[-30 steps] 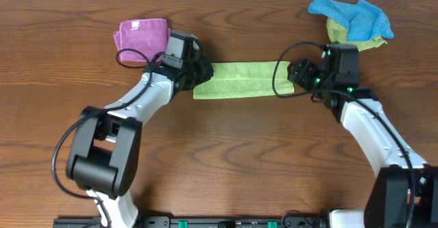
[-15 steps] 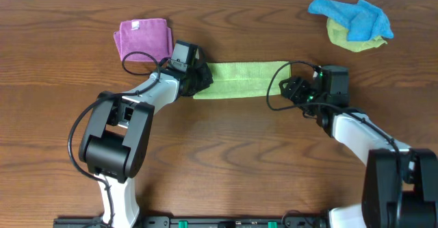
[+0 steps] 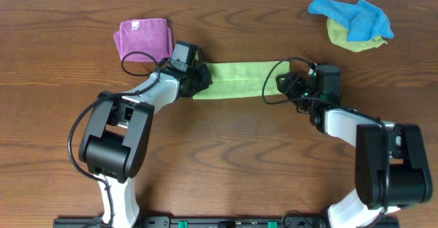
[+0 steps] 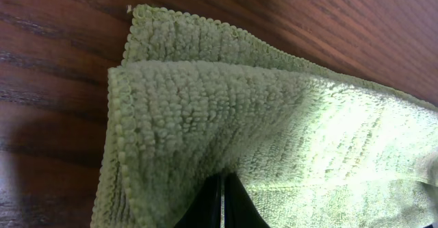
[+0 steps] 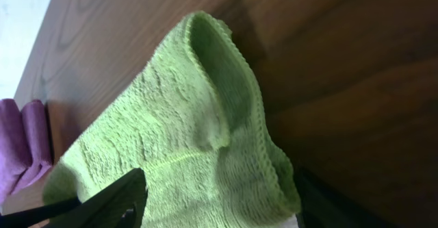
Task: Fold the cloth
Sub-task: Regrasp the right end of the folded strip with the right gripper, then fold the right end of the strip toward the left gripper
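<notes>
Left end effector (image 3: 198, 81) presses down on the left end of the cloth (image 3: 238, 79). In the left wrist view its fingertips (image 4: 213, 204) are pressed together on the doubled edge, and two layers show there, the lower one peeking out past the upper at the far corner. Right end effector (image 3: 286, 84) sits at the right end of the cloth. In the right wrist view its fingers (image 5: 109, 197) stand apart with the cloth end bunched between them, the hem curled up in a loop off the worktop (image 3: 226, 159). Whether those fingers actually clamp the fabric I cannot tell. The cloth lies as a long, narrow green strip running left to right across the far half of the worktop, between the two end effectors, its middle flat on the wood. A folded purple cloth (image 3: 142, 39) lies at the far left, near the left arm's wrist and apart from the green strip. At the far right a crumpled blue cloth (image 3: 352, 16) lies on top of a yellow cloth (image 3: 348, 42), both well apart from the strip and from the right arm.
</notes>
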You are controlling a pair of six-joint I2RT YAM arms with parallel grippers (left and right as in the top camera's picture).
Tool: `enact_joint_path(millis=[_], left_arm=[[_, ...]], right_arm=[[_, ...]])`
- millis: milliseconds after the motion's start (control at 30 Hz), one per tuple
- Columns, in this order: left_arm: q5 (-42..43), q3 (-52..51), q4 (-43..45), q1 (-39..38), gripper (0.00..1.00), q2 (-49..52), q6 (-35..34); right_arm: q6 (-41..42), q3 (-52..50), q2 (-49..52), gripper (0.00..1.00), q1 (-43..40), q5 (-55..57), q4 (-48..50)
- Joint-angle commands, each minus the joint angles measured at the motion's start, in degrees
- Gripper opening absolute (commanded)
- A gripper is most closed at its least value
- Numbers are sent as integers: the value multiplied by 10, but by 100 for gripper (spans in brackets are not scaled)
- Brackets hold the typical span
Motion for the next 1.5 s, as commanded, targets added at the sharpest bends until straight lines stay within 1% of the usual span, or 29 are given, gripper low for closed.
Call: enact_joint_path(millis=[0,233,267,333,400,467,567,600,733,833,1133,1233,1467], left_arm=[[-12,13,-4,1,6,3,-4],[-11,13,-5,1,6,3,-4],[-11,13,-6,1,6,3,-4],[-11,13,-8,1,6,3,-1],[-11,13,-10,1,6,3,3],[-11,13,-15,1,6,3,3],[-11,13,-20,1,6,3,3],[-8,13,-20,1,6,3,3],[0,13,-20,1,5,3,3],[4,13,-20,1,5,3,3],[4,15,-20,1,6,3,3],[4,19,-20,1,6,3,2],[4,28,-19,1,6,3,3]], right_arm=[[12,-3,34,66,14,15,10],[12,-2,76,64,35,64,92],[12,-2,82,61,37,69,101],[12,-2,93,53,41,82,111],[12,-2,102,42,42,84,120],[11,-2,103,28,42,96,120],[-17,-2,103,4,42,103,143],[-25,-2,102,1,41,103,152],[-62,-2,93,1,42,70,198],[-86,0,69,1,42,49,199],[-126,0,-38,1,65,38,138],[-127,1,-55,1,81,39,127],[-129,17,-56,1,130,43,121]])
